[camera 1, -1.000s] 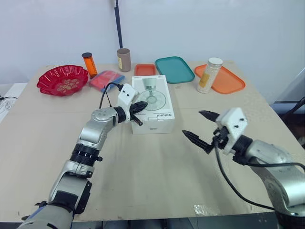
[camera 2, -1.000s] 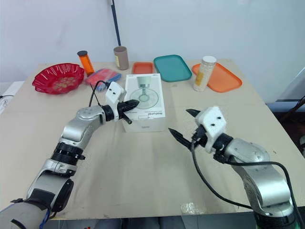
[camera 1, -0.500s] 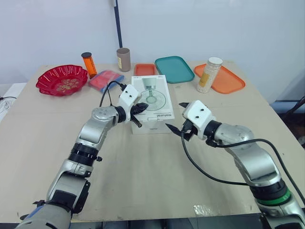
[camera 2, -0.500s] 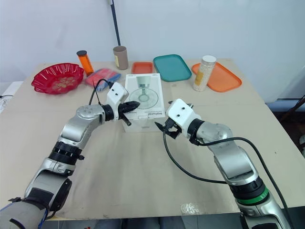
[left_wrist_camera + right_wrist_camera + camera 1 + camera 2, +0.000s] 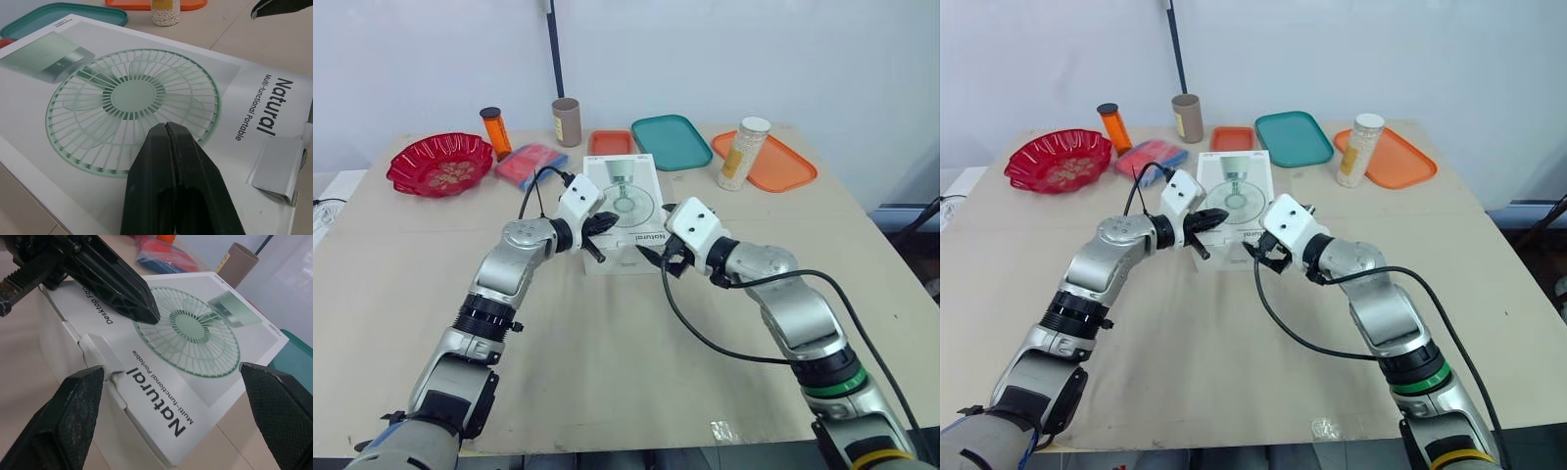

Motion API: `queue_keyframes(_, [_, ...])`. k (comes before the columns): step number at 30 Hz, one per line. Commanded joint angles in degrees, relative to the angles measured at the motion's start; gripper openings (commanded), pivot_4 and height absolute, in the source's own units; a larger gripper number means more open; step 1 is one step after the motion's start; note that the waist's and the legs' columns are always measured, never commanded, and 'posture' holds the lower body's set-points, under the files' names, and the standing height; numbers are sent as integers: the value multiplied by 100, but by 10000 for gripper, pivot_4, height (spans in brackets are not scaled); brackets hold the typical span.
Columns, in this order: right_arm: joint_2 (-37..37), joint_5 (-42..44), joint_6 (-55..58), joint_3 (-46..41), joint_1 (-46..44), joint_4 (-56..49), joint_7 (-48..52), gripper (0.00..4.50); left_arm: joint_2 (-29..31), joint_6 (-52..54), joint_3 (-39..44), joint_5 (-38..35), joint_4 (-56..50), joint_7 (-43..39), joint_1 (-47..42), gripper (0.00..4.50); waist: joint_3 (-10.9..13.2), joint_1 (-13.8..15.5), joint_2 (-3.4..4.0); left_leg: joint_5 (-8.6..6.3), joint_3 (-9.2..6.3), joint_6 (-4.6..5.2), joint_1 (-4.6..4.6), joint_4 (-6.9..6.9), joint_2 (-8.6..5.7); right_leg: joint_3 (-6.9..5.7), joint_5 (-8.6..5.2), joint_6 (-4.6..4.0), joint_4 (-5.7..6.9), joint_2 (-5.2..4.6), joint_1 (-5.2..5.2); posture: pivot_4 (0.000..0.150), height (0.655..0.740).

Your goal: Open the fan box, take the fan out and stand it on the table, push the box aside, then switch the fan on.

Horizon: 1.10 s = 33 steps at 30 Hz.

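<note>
So the fan box (image 5: 628, 201) is lying flat around the middle of the table (image 5: 607, 362), lid closed, with the fan picture and "Natural" lettering facing up. The left pincer (image 5: 605, 222) has its two black fingers pressed together, and the tips are resting on top of the box, right at the edge of the printed fan grille. The right pincer (image 5: 654, 259) is at the near end of the box with its fingers spread wide apart, one on each side of that end and not gripping anything. The small white tab (image 5: 100, 350) on the near end sits close to one of them. The two pincers are near each other but not touching. Along the back of the table there's a red bowl (image 5: 440, 164), an orange bottle (image 5: 496, 132), a pink packet (image 5: 530, 163), a cardboard tube (image 5: 568, 122), a small orange tray (image 5: 611, 143) just behind the box, a teal tray (image 5: 672, 141), and a bigger orange tray (image 5: 778, 166) with a jar (image 5: 744, 154) of pale beads standing just in front of its left end.
</note>
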Motion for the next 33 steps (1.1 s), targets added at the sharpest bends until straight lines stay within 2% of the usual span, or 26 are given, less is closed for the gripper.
queue_keyframes(1, [65,-99,-147,6,-126,-47,42,45000,18,67,-61,69,-31,-27,107,479,0,1,0,0,0,0,0,0,0,0,0,0,0,0,0,1500,7400])
queue_keyframes(23, [454,-245,-174,-116,-411,327,31,45000,28,-103,-208,107,-284,-320,273,479,0,0,0,1,0,-1,-2,0,0,0,3,-1,0,-1,-3,1500,7400])
queue_keyframes(33, [396,-281,-221,-103,-470,368,123,45000,11,-179,-220,131,-269,-365,292,479,0,1,0,0,0,-1,-5,0,-1,0,3,-1,-1,-1,-4,1500,7400])
